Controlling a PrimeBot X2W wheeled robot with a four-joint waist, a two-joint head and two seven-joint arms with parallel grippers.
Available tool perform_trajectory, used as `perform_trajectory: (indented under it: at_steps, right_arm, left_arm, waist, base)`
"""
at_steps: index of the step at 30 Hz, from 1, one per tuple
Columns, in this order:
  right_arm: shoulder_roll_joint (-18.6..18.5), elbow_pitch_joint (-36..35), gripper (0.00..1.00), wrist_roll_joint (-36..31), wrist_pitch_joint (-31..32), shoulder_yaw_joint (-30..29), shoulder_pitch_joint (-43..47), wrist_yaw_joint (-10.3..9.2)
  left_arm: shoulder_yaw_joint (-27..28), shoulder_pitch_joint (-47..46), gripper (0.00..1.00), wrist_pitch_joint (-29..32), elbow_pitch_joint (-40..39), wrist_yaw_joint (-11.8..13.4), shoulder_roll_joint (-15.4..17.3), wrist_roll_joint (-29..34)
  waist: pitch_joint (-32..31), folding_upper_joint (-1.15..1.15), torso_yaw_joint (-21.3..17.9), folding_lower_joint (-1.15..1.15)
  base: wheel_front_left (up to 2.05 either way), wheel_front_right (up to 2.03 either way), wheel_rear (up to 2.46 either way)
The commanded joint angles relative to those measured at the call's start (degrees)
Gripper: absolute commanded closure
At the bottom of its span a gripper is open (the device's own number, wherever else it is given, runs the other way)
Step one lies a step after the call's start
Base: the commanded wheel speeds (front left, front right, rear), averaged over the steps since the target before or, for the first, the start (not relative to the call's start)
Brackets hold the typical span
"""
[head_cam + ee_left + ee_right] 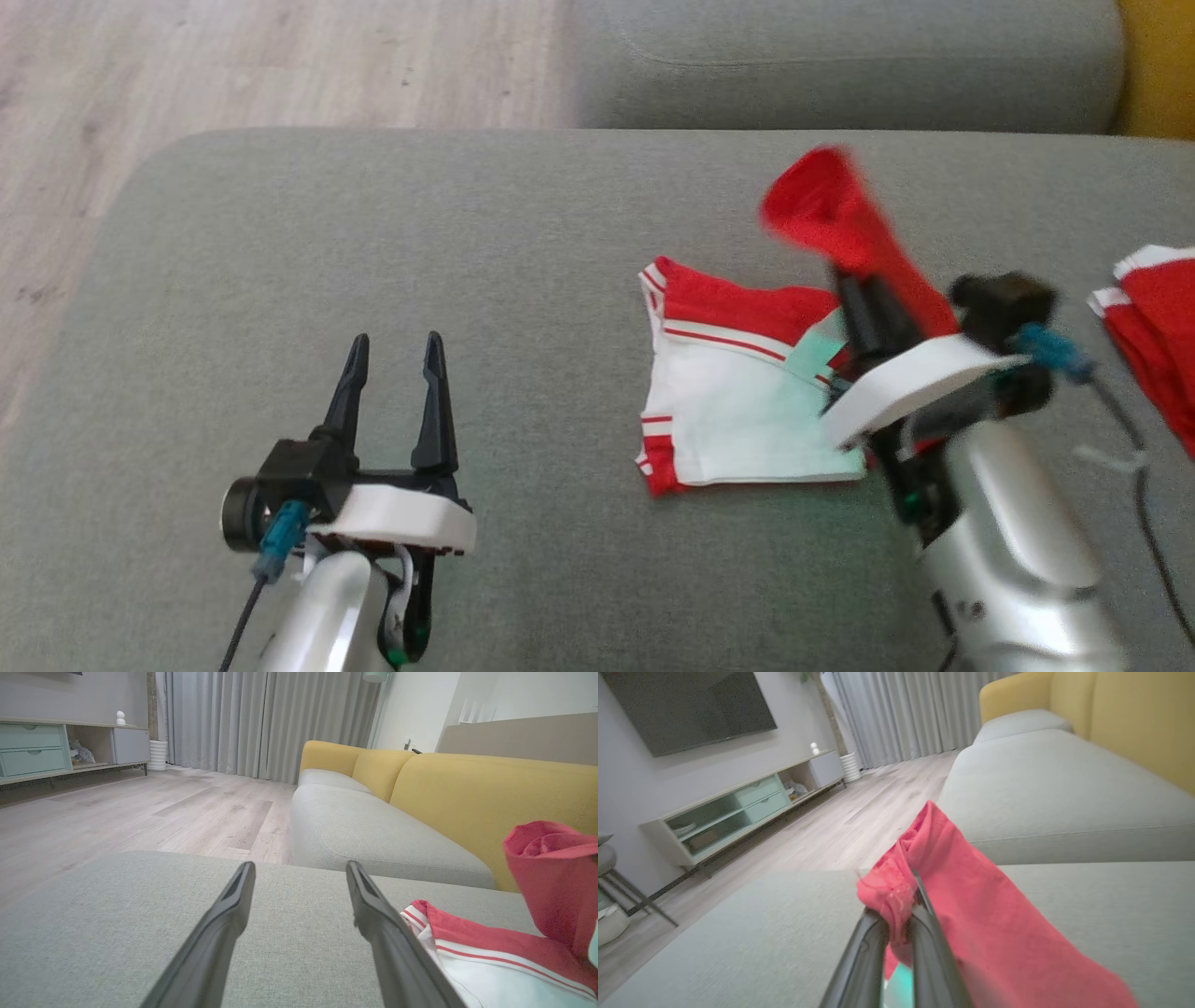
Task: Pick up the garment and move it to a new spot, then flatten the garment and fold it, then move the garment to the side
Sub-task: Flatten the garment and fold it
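Right claw [899, 907] first: it's pressed together and pinching a bunched corner of the red flap [831, 210]. In the right wrist view the cloth is wedged between the two dark fingers and drapes off to the lower right. In the head view that flap stands up above the rest of the garment [738, 401], right of centre in the frame, and it's blurry there.

The rest of the garment lies flat on the grey cushion [467, 233], with the white panel facing up, a red band along its top and red trim at the lower left corner. So my read is we're mid-fold, with one side lifted and waiting to be laid over the body.

The left claw [396, 341] sits at the lower left of the frame, spread wide and holding nothing, well apart from the cloth.

How I'd do this bit:
- Carry the flap low across the white panel toward frame left, so it lays down instead of flopping.
- Line its edge up with the striped edge before letting go.
- Watch the flat part. With only one corner pinched, the whole thing could drag along. Parking the left claw on the near left edge would pin it.

There's a second red and white piece [1158, 308] at the right edge of the frame. Keep clear of it.
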Motion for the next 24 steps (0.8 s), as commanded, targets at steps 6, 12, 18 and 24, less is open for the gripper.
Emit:
perform_trajectory:
  at_steps: [6,12,18,24]
  right_arm:
    - [0.6,4.7,1.00,2.3,-2.9,10.1,-2.8,-0.04]
    - [0.6,11.2,1.00,4.5,-4.8,14.5,-3.6,-0.04]
    - [0.6,14.9,1.00,7.1,-6.8,19.1,-3.6,-0.04]
    - [0.6,16.8,0.00,9.8,-7.4,24.2,-3.8,-0.04]
  left_arm:
    - [0.8,-0.8,0.00,-0.5,-1.3,-0.1,0.2,-0.1]
    - [0.4,-0.8,0.00,-0.5,-1.4,0.1,0.2,-0.2]
    - [0.6,-0.7,0.00,-0.5,-1.7,0.4,0.2,-0.3]
    - [0.2,-0.8,0.00,-0.5,-1.3,0.3,0.2,-0.6]
  waist:
    - [-0.3,0.00,2.8,0.01]
    - [0.2,0.00,3.9,0.01]
    - [1.0,0.00,3.8,0.01]
    - [1.2,0.00,3.0,0.01]
  base:
    - [0.00,0.00,0.00]
    - [0.00,0.00,0.00]
    - [0.00,0.00,0.00]
    - [0.00,0.00,0.00]
